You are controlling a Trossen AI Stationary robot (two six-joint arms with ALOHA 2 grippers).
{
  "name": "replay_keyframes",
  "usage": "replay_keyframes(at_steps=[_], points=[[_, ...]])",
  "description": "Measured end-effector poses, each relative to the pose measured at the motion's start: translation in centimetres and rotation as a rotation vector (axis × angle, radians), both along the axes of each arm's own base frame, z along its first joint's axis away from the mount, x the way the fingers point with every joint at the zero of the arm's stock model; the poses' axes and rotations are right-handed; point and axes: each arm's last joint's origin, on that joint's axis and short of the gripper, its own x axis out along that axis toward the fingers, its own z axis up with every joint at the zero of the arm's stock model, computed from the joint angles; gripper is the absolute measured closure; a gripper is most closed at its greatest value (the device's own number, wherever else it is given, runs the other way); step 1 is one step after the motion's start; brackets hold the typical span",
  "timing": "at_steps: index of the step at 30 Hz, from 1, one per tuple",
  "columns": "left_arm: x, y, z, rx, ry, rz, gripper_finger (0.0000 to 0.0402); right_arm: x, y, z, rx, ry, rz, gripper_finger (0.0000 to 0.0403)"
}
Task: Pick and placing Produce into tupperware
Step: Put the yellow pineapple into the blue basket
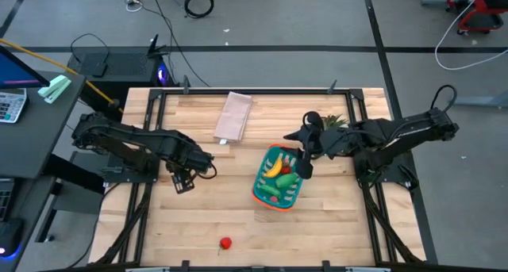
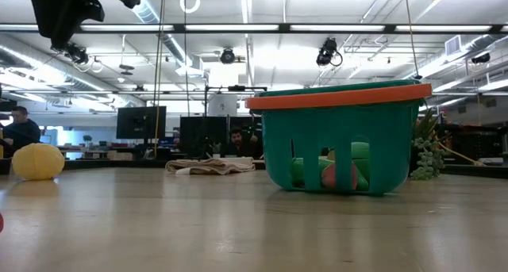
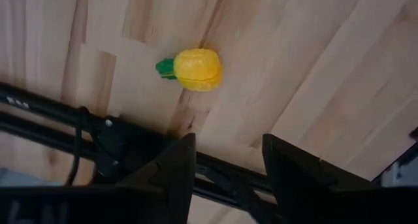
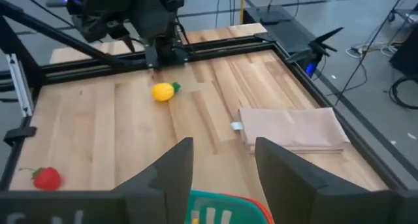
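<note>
Left wrist view: open left gripper [image 3: 225,165] above lemon [image 3: 196,69], descent and grasp next; right gripper [image 4: 222,165] open over basket [image 1: 278,179].

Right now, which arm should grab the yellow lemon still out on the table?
Left. The left gripper hangs open right above the lemon, while the right gripper, also open and empty, sits over the basket across the table.
</note>
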Motion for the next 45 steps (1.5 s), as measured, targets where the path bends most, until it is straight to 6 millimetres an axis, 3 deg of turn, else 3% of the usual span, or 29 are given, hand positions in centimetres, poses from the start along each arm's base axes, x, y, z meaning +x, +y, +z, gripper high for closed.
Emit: replay_keyframes(at_steps=[4, 10, 17, 22, 33, 40, 45], points=[[-0.1, -0.4, 0.0, 0.003, -0.003, 0.005, 0.0214, 0.0, 0.0, 0.0, 0.017, -0.006, -0.011, 0.023], [0.1, -1.0, 0.0, -0.011, -0.032, -0.133, 0.0214, 0.0, 0.0, 0.0, 0.017, -0.006, -0.011, 0.023], [-0.4, -2.0, 0.0, -0.01, -0.023, -0.408, 0.0205, 0.0, 0.0, 0.0, 0.017, -0.006, -0.011, 0.023], [-0.6, -2.6, -0.3, 0.03, -0.017, -0.467, 0.0188, 0.0, 0.0, 0.0, 0.017, -0.006, -0.011, 0.023], [-3.7, -3.3, -4.8, 0.069, 0.071, -0.705, 0.017, 0.0, 0.0, 0.0, 0.017, -0.007, -0.012, 0.023], [-3.9, -3.8, -8.1, 0.202, -0.038, -0.982, 0.0167, 0.0, 0.0, 0.0, 0.017, -0.006, -0.012, 0.023], [-4.6, -3.4, -10.3, 0.204, -0.015, -0.984, 0.0161, 0.0, 0.0, 0.0, 0.017, -0.007, -0.012, 0.0229]])
